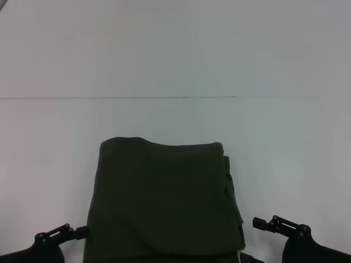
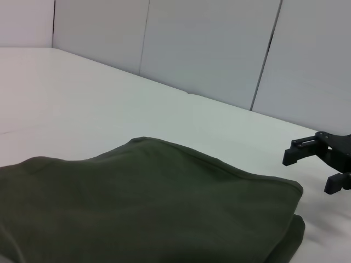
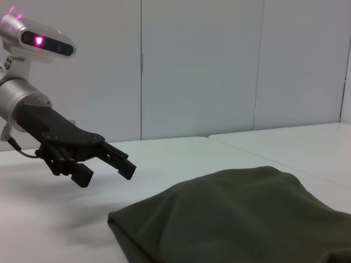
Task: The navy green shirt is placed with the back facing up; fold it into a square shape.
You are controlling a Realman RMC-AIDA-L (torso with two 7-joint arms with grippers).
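Left gripper [image 1: 79, 232], right gripper [image 1: 260, 223]: both open, empty, flanking olive green shirt [image 1: 162, 200]. Shirt: folded roughly square; task apparently complete.

The shirt [image 1: 163, 200] is dark olive green, plain on its upper face, and folded into a thick, roughly square stack lying flat on the table. Its layered edges show along the side toward the right pincer [image 1: 263, 223]. It lies between the two pincers, the left pincer [image 1: 77, 232] just beside its near corner, neither touching it.
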